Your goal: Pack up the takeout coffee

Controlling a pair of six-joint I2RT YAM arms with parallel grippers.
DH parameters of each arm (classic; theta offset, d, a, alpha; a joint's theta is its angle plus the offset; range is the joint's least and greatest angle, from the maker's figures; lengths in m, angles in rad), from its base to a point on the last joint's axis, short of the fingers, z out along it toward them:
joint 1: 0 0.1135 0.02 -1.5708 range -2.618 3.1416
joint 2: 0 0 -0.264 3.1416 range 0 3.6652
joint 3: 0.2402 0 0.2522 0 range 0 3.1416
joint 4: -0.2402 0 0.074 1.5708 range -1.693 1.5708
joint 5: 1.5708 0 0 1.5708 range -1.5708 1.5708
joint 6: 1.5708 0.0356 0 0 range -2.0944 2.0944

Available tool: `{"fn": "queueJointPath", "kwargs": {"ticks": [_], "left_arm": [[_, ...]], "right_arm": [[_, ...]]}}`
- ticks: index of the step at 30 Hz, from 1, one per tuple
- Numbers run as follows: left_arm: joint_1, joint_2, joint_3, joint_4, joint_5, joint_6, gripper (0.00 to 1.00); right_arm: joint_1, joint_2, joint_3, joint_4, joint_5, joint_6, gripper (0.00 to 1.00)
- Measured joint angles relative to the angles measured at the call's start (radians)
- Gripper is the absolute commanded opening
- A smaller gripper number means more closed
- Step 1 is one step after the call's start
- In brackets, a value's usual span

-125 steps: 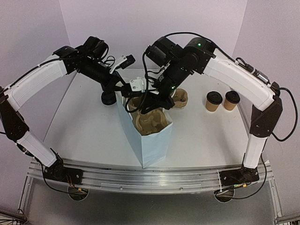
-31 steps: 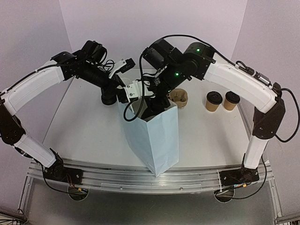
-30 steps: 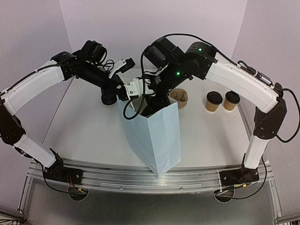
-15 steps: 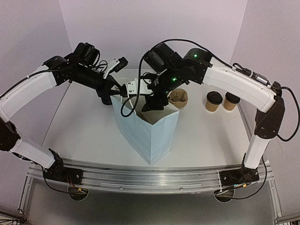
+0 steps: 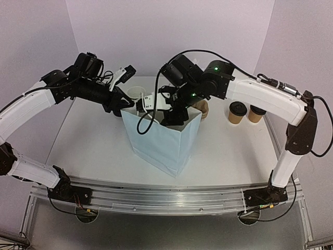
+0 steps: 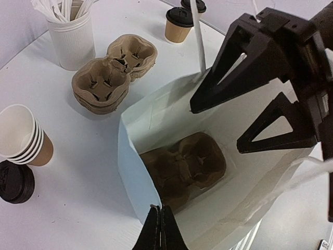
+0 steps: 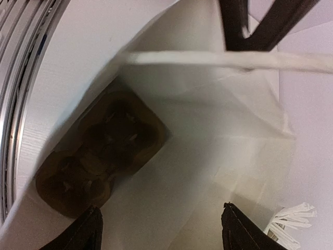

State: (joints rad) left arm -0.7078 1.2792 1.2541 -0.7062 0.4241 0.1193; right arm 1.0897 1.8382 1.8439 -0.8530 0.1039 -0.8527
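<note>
takeout coffee cups (image 5: 238,113) on white table (image 5: 88,148), pale blue bag (image 5: 161,146), lilac walls (image 5: 156,26)

Soft, even light from above keeps the top view bright, with only faint shadows around the pale blue paper bag (image 5: 161,146). Inside the bag it is dim: the brown moulded-pulp tray (image 7: 99,156) looks murky and soft in the right wrist view. The right gripper (image 7: 160,229) blurs into dark shapes there.

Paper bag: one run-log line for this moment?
left tool: shut on paper bag rim | right tool: open at bag mouth | cup carrier: bag floor
</note>
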Motion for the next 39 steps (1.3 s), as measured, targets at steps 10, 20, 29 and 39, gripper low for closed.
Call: {"fn": "queueJointPath", "kwargs": {"ticks": [10, 20, 29, 39], "left_arm": [[0.000, -0.006, -0.007, 0.005, 0.006, 0.074, 0.00], [0.000, -0.041, -0.045, 0.026, 0.020, 0.119, 0.00], [0.000, -0.063, -0.067, 0.036, 0.030, 0.127, 0.00], [0.000, -0.069, -0.075, 0.035, 0.041, 0.129, 0.00]], "right_arm": [[-0.001, -0.021, -0.070, -0.011, 0.025, -0.102, 0.74], [-0.011, -0.035, -0.067, -0.016, 0.088, -0.038, 0.73], [-0.015, -0.037, -0.001, -0.031, 0.181, 0.012, 0.73], [-0.024, 0.011, 0.093, -0.026, 0.323, 0.056, 0.73]]}}
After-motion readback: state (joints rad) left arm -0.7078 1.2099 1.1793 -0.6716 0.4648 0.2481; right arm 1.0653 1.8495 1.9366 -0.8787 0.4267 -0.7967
